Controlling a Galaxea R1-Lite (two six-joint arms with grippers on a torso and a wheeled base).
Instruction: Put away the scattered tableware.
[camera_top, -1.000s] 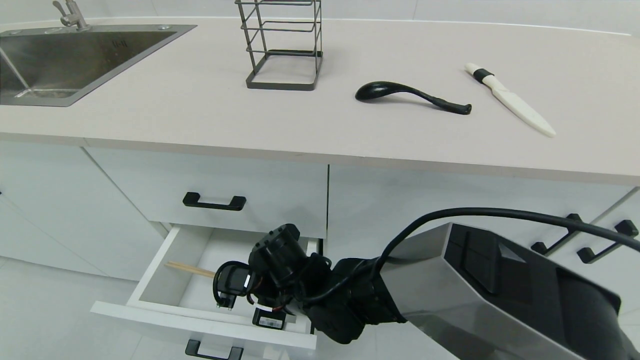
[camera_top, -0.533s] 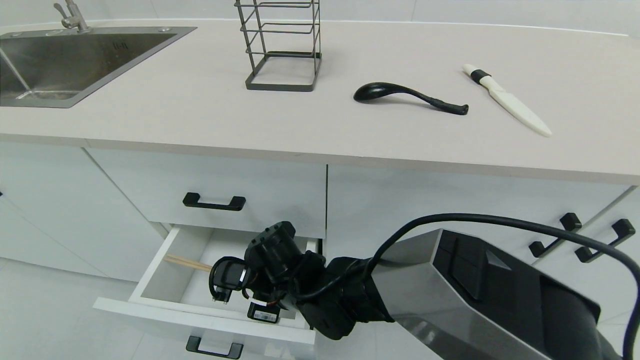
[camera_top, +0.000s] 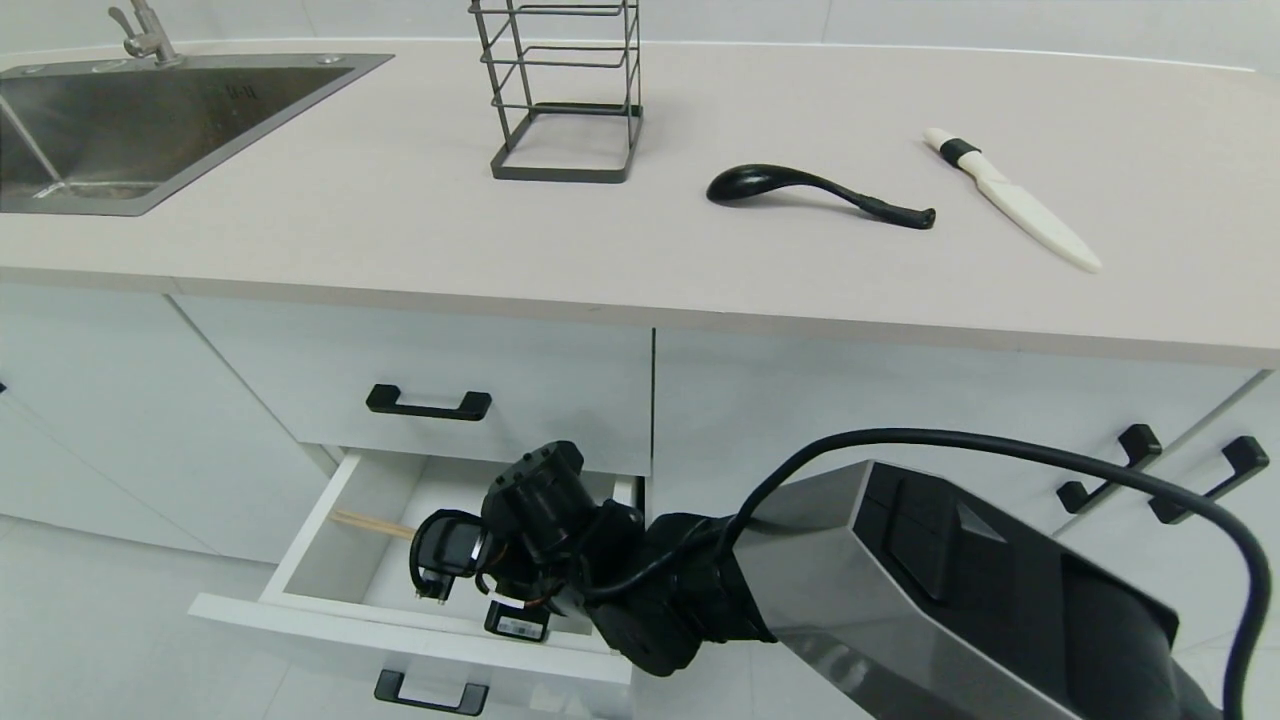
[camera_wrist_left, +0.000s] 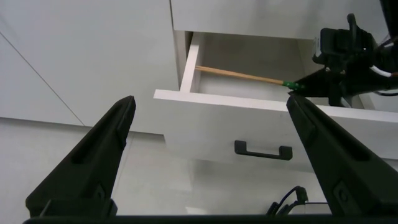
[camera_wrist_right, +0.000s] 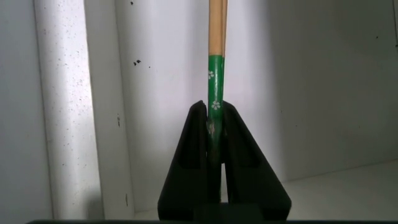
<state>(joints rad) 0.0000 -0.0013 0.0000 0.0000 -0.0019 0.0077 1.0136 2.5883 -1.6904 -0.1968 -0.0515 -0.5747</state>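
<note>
Where the chopsticks are: the chopsticks (camera_wrist_right: 216, 43) reach into the open drawer (camera_top: 300, 625), held as a pair by their green end, the bare wooden tips pointing toward the drawer's left wall.
Right gripper: the right gripper (camera_wrist_right: 214, 118) is just starting to open on that green end, its fingers still around both sticks.
Change: over the last second the right arm has eased a little farther left inside the drawer, taking the chopsticks along; the head camera has also shifted slightly, so the move is small.
Meaning: I judge this the placing step for the chopsticks, which look low enough to let go; whether they already touch the drawer floor is not clear.
Right arm pose: stretched down and forward from the robot's right, the wrist bent over the drawer front, the gripper pointing left along the drawer.
Left gripper: the left gripper (camera_wrist_left: 210, 102) is held back some way from the drawer, spread wide and empty.
Left to do: a black ladle (camera_top: 800, 190) and a white knife (camera_top: 1015, 200) lie apart on the tabletop (camera_top: 400, 230).
</note>
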